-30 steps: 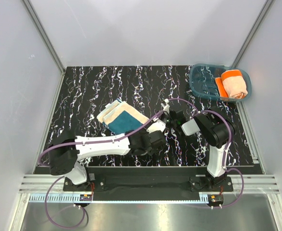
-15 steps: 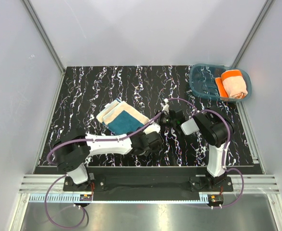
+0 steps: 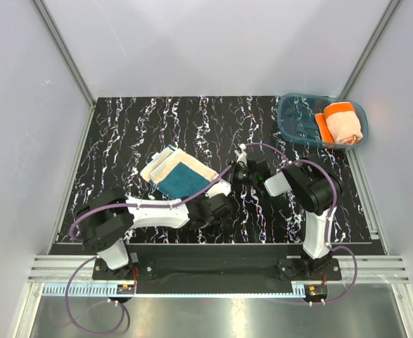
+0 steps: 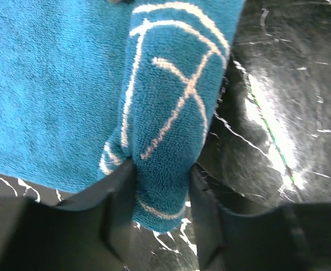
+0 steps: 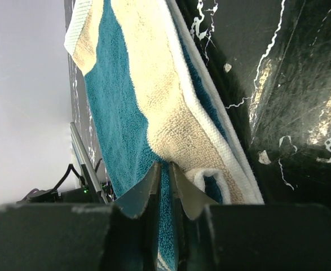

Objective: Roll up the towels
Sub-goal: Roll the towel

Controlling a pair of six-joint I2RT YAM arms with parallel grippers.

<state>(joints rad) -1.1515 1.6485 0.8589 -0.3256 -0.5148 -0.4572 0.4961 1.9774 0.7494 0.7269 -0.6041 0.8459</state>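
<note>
Teal cloth with a cream back: the teal towel (image 3: 181, 177) lies partly folded on the black marbled bench (image 3: 122, 134), left of centre. The orange towel (image 3: 343, 123) sits already rolled in the blue tray (image 3: 290, 107) at the far right corner. The left arm (image 3: 157, 210) and right arm (image 3: 319, 190) meet at the teal towel's near right edge.

Left wrist view: the left pincer (image 4: 160, 172) pinches a thick turned-over fold of the teal towel, printed side out, with one finger against each flank. Flat cloth spreads to the left and bare bench shows to the right.

Right wrist view: the right pincer (image 5: 164, 172) is pressed nearly together on a thin edge of the same towel, cream back uppermost. A small curl of hem lies just beside one finger.

Assessment: one towel appears finished and the second is at the start of its roll. To do this step well, both grips should advance together at equal height, so that the roll runs straight. The fold should be turned tight on itself and held low against the bench, not lifted, or the cloth will slacken. Risk: the thin right-hand grip may slip off the hem and leave a cone-shaped roll.
</note>
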